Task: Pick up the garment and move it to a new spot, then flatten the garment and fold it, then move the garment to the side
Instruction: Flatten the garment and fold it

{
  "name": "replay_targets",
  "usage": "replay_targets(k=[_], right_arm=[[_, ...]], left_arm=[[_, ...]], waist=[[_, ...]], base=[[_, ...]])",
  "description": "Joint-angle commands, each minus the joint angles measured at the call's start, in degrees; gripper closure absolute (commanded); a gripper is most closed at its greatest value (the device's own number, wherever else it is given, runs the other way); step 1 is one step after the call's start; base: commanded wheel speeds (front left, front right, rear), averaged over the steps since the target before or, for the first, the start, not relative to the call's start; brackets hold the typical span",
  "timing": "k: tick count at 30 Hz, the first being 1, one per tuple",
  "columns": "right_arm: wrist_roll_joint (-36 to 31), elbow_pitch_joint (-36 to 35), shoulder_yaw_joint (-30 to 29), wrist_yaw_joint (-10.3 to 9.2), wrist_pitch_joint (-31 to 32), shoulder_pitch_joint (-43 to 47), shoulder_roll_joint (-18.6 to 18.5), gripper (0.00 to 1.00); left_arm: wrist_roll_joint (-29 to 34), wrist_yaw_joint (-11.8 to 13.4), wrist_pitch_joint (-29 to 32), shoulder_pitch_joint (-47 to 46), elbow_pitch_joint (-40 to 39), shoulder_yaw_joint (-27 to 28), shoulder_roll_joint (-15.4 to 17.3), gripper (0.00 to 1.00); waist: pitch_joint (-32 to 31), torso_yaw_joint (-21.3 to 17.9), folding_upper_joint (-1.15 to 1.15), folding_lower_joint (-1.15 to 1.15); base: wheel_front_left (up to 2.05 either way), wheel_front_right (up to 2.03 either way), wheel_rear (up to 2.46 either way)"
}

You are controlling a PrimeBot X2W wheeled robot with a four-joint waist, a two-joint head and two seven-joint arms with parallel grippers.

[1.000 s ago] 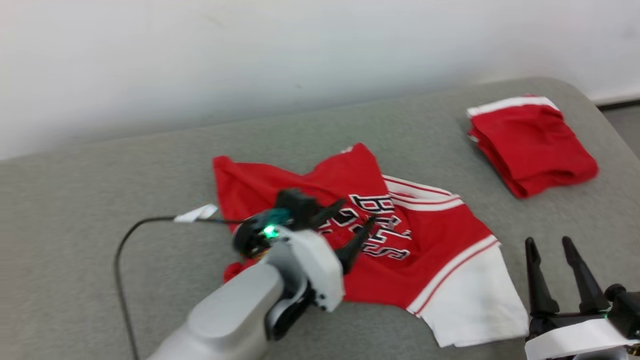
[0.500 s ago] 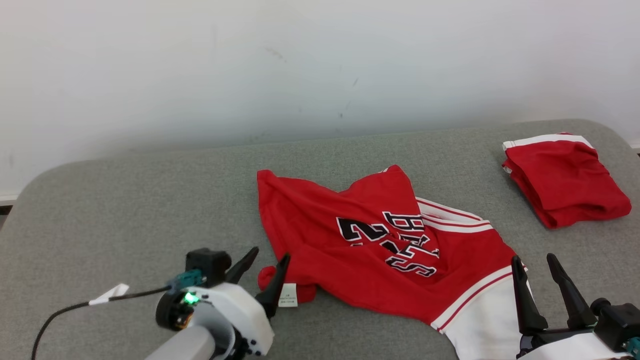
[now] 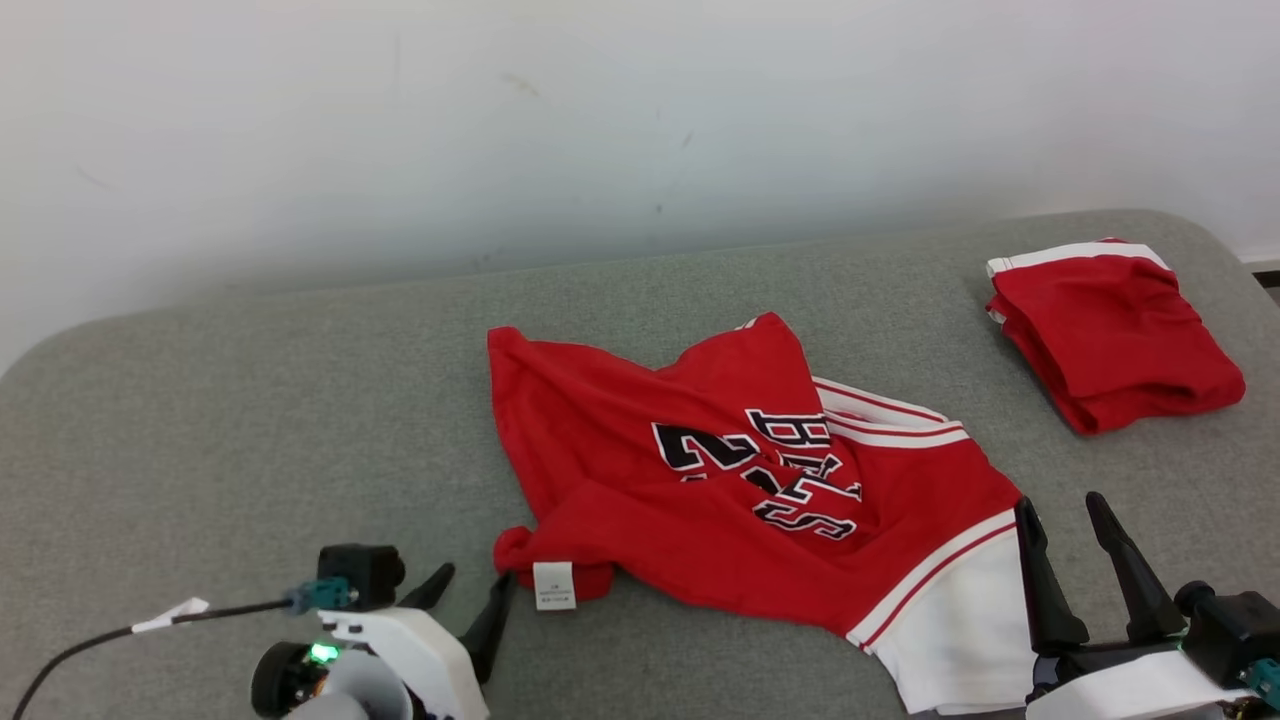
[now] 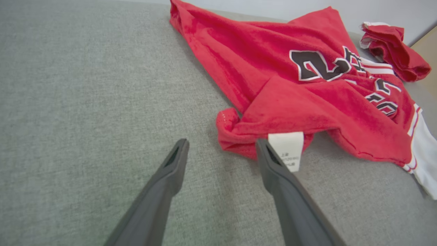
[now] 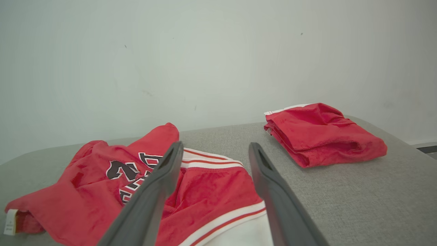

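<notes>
Garment's [image 3: 720,470] tagged corner lies just right of your left end effector [image 3: 476,577]; hem by right end effector [image 3: 1058,500]. Both wide open, empty

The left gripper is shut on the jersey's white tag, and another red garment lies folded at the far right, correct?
No. The left gripper is open and holds nothing; the white tag of the jersey lies by one fingertip, as the left wrist view shows. The other red garment does lie folded at the far right.
</notes>
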Motion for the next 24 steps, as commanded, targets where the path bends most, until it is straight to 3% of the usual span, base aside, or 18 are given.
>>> replay_targets(k=[1, 7, 13, 14, 15, 17, 24], right_arm=[[0.2, 0.3, 0.2, -0.12, -0.2, -0.7, -0.5, 0.0], [0.2, 0.6, 0.5, -0.12, -0.1, -1.5, -0.2, 0.0], [0.3, 0.5, -0.2, -0.12, -0.1, -1.4, 0.0, 0.0], [0.2, 0.5, -0.3, -0.12, -0.2, -1.4, 0.0, 0.0], [0.2, 0.6, -0.4, -0.12, -0.2, -1.3, 0.1, 0.0], [0.0, 0.6, -0.7, -0.12, -0.2, -1.1, 0.2, 0.0], [-0.3, 0.4, -1.4, -0.12, -0.2, 0.0, 0.4, 0.0]], left_arm=[[-0.2, -0.8, 0.6, -1.4, 1.4, -0.1, -0.1, 0.0], [-0.7, -4.7, 3.8, -4.6, 7.5, -1.3, -1.2, 0.0], [-0.4, -6.8, 2.8, -6.4, 10.5, -1.7, -2.4, 0.0], [-0.3, -7.1, 2.6, -6.6, 10.9, -1.7, -2.5, 0.22], [-0.3, -7.4, 2.4, -6.8, 11.2, -1.7, -2.6, 0.52], [-0.1, -8.0, 2.1, -7.3, 11.7, -2.0, -3.0, 1.0], [2.0, -7.9, -0.4, -8.6, 10.4, -2.7, -2.9, 1.0]], waist=[[0.5, -0.7, 0.0, 0.0], [1.7, -2.6, 0.0, 0.0], [2.2, -3.3, 0.0, 0.0], [2.2, -3.4, 0.0, 0.0], [2.2, -3.3, 0.0, 0.0], [2.1, -3.0, 0.0, 0.0], [0.7, 0.4, 0.0, 0.0]], base=[[0.0, 0.0, 0.0], [0.0, 0.0, 0.0], [0.0, 0.0, 0.0], [0.0, 0.0, 0.0], [0.0, 0.0, 0.0], [0.0, 0.0, 0.0], [0.0, 0.0, 0.0]])
